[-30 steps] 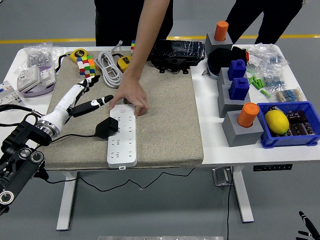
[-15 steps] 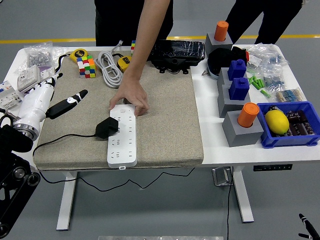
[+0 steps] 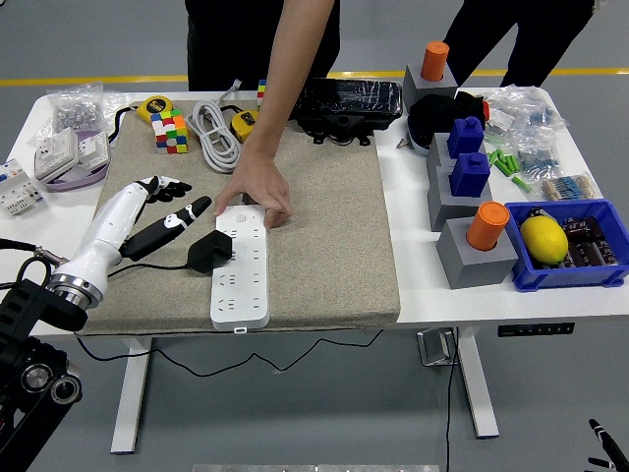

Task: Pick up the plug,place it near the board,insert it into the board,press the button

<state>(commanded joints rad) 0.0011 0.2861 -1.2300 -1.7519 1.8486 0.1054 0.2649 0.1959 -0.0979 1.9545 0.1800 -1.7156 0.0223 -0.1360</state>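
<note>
The white power strip (image 3: 243, 280) lies lengthwise on the grey mat (image 3: 324, 246). A black plug (image 3: 210, 250) sits against the strip's left side at a socket, its cable trailing left. My left hand (image 3: 192, 195), white forearm and black fingers, hovers just up and left of the plug, open and holding nothing. A person's hand (image 3: 257, 189) rests on the far end of the strip, gripping it by the edges. Only a sliver of my right hand (image 3: 596, 427) shows at the lower right corner.
At the mat's far edge sit a colour cube (image 3: 169, 131), a coiled white cable (image 3: 214, 136), tape measures and a black case (image 3: 349, 103). Grey blocks with orange and blue pegs (image 3: 470, 231) and a blue bin (image 3: 570, 251) stand to the right. Small boxes lie at far left.
My left hand pulled back to the left half a second ago and has now swung right again towards the plug. Plug, strip and the person's hand have not moved.
</note>
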